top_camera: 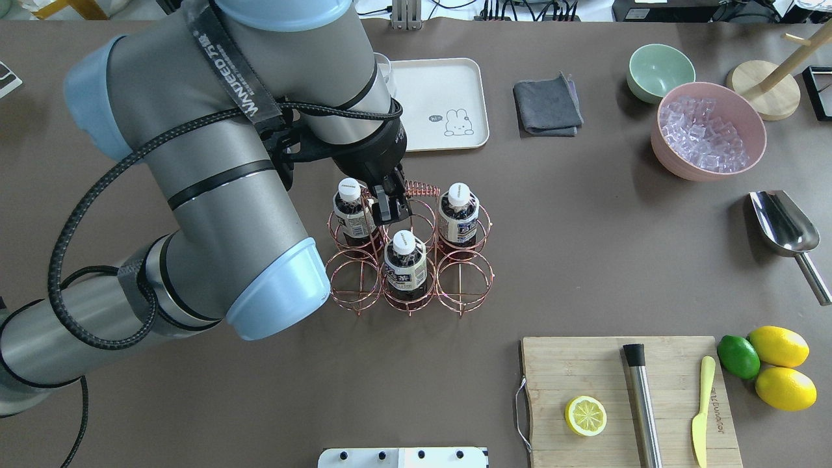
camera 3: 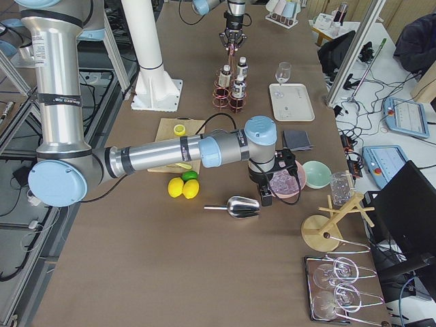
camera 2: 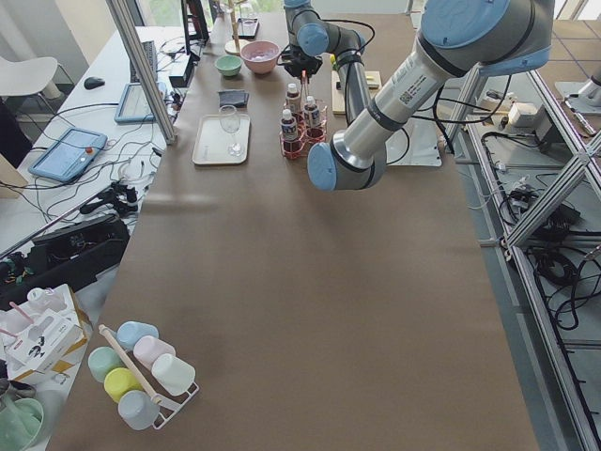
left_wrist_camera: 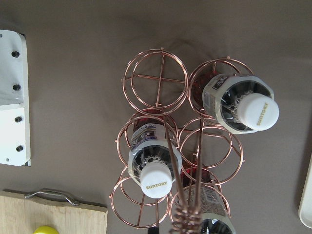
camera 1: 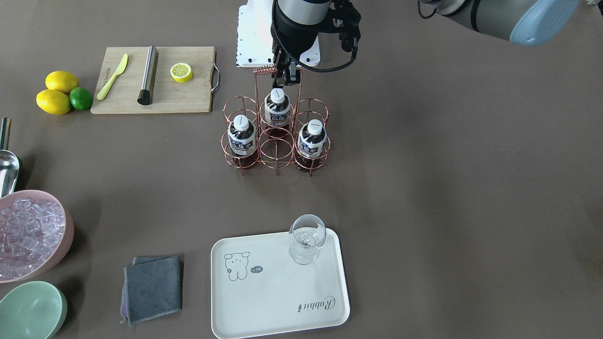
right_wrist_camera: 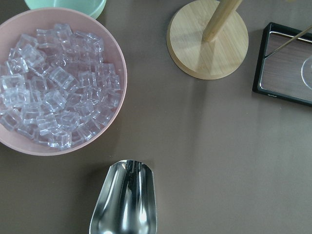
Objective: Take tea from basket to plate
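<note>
Three tea bottles (top_camera: 403, 263) stand upright in the basket (top_camera: 354, 286); none is on the plate (top_camera: 442, 84). Left gripper (top_camera: 390, 211) is at the coiled handle (top_camera: 422, 190), presumably for a top-down grasp, since the wire cells bar the sides. Its jaws are nearly shut.

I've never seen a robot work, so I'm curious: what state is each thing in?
basket: three of six cells filled
tea bottles: capped, upright in their cells
plate: holds an upright glass, no tea
pink bowl: full of ice
green bowl: empty
lemon half: cut face up
left end effector: over the basket, nearly shut
</note>
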Available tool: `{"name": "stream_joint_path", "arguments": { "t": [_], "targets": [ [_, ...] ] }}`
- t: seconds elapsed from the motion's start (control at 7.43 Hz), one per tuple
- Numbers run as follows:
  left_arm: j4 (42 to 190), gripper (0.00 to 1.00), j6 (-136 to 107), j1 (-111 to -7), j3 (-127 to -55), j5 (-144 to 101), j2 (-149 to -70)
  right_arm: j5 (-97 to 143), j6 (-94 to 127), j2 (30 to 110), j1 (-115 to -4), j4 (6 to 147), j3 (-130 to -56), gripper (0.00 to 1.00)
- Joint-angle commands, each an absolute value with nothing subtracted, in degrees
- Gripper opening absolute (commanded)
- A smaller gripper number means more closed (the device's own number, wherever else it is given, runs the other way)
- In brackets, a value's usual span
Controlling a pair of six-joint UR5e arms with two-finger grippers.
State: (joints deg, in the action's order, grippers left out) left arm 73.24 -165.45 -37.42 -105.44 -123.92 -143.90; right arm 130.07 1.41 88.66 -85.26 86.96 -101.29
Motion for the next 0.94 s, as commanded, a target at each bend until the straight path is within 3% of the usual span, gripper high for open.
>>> {"name": "stream_joint_path", "arguments": {
  "t": [0.0,0.81],
  "targets": [
    [73.2,0.00,-167.5,-36.7,-106.8,-122.1,-143.8,130.1,1.4,88.7,-85.3,87.0,-101.8,1.00],
    [73.0,0.00,-165.0,-34.7,-107.5,-119.0,-143.3,130.1,1.4,88.6,-85.2,86.6,-101.9,1.00]
  ]
}}
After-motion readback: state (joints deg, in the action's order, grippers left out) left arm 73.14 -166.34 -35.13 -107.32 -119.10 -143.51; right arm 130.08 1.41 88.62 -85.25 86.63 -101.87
